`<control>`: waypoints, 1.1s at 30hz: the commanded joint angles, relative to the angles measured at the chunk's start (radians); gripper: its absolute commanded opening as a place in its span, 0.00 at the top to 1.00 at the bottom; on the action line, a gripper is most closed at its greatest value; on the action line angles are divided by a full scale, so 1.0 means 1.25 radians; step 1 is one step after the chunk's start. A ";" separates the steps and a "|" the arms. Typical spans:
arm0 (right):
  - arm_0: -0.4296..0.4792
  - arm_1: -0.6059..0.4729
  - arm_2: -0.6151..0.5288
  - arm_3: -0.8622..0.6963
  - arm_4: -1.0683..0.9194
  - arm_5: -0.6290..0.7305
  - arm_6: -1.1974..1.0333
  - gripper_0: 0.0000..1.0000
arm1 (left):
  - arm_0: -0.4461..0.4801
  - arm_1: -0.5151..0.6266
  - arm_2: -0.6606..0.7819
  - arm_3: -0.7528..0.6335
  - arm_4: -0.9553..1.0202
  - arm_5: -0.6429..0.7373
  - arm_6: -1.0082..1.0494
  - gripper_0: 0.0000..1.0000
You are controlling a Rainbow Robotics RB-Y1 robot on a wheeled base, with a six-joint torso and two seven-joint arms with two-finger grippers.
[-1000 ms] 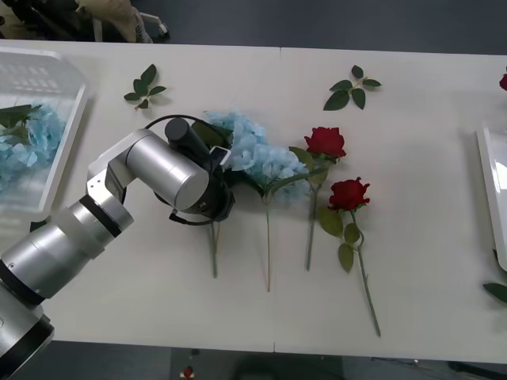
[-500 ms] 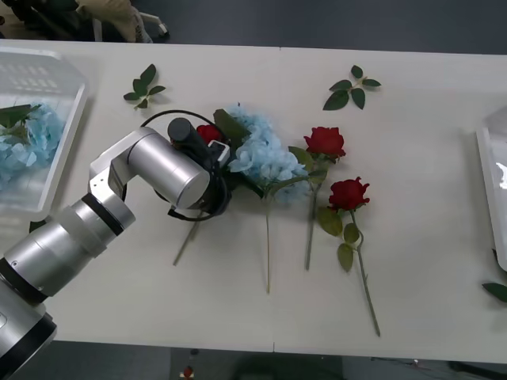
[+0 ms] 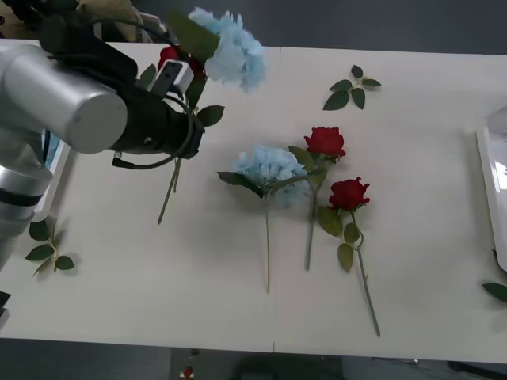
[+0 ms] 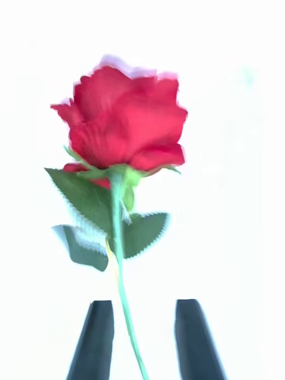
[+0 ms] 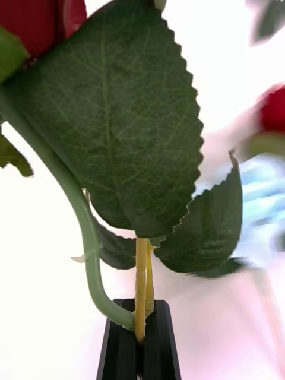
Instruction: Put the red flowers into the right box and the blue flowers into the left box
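1. The left tool (image 3: pixel 176 79) is raised over the far left of the worktop (image 3: pixel 412 261), its black fingers (image 5: pixel 139 350) pressed together on green and yellow stems. It holds two flowers at once: a blue flower (image 3: pixel 230 47) whose head rises past the tool toward the far edge, and a red rose (image 3: pixel 168 57) tucked just beside it.
2. The held stems (image 3: pixel 168 194) hang down and slant beneath the tool, above the worktop.
3. The left wrist view adds what the front view hides: a big serrated leaf (image 5: pixel 113 113) just above the fingers and a curved green stem (image 5: pixel 89 261) caught between them.
4. The right tool (image 4: pixel 142 338) has its two dark fingers apart, with the thin stem of another red rose (image 4: pixel 127 124) running between them; whether they touch it I cannot tell.
5. On the worktop lie a second blue flower (image 3: pixel 269 166) and two red roses (image 3: pixel 325 142) (image 3: pixel 348 194), side by side, well apart from the left tool.
6. The right box (image 3: pixel 487 182) shows its rim at the right edge; its contents cannot be made out.
7. Loose leaf sprigs (image 3: pixel 351 89) (image 3: pixel 47 245) lie apart.
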 commanded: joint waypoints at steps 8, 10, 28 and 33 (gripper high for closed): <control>-0.024 -0.022 0.005 -0.036 -0.134 0.074 0.104 0.06 | 0.172 0.011 0.148 -0.283 0.224 -0.174 -0.269 1.00; -0.024 -0.018 0.006 -0.076 -0.155 0.116 0.098 0.06 | 0.194 0.011 0.176 -0.288 0.258 -0.179 -0.294 1.00; 0.250 -0.001 -0.107 -0.684 -0.378 0.198 -0.254 0.05 | 0.189 0.020 0.283 -0.153 0.109 0.045 -0.157 1.00; 0.359 0.014 -0.157 -0.848 -0.417 0.186 -0.399 0.05 | 0.185 0.055 0.235 -0.092 0.016 0.070 -0.093 1.00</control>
